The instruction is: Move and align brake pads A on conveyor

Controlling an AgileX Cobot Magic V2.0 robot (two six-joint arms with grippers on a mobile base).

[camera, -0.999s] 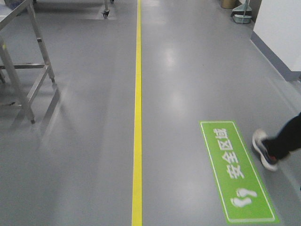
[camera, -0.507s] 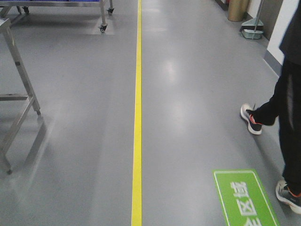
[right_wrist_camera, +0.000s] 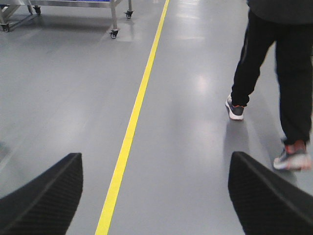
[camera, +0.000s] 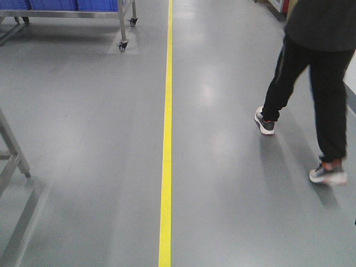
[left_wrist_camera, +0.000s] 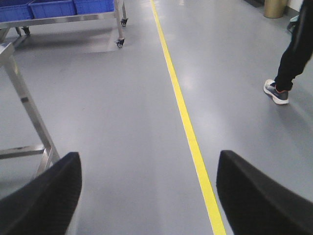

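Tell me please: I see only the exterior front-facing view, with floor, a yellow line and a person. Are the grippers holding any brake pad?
Observer: The left gripper is open in its wrist view and holds nothing.
Operator: And the right one?
Observer: The right gripper is open and empty too.
Operator: Is there anything ahead that my view misses?
Observer: The left wrist view shows a gold-coloured bin far ahead on the right.
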